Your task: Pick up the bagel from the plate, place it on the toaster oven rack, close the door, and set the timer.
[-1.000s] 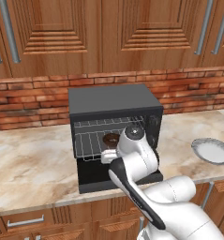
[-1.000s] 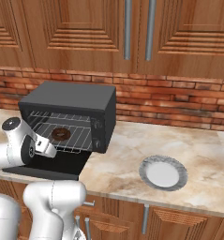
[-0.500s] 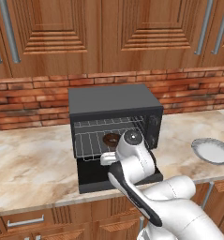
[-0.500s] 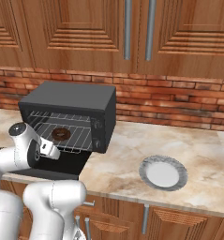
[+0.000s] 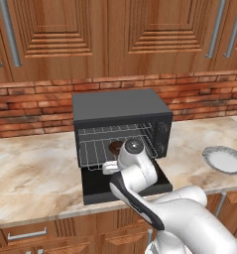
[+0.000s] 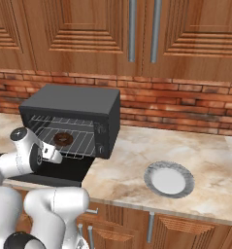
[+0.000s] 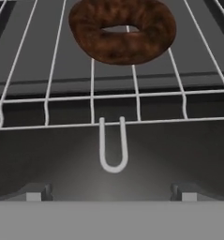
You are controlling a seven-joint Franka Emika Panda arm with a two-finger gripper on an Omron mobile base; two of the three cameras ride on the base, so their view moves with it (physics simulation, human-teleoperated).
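The gripper (image 7: 111,197) is spread fully apart and holds nothing. Just ahead of the jaws, centred between them, sits the front loop of the toaster oven rack (image 7: 113,123). Beyond it, the bagel (image 7: 122,29) rests on the rack. The likely next step is moving further in to the rack's front loop.

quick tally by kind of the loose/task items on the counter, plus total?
bagel: 1, on the toaster oven rack
plate: 1, bare, on the counter right of the oven
toaster oven: 1, door folded down open
Total: 3
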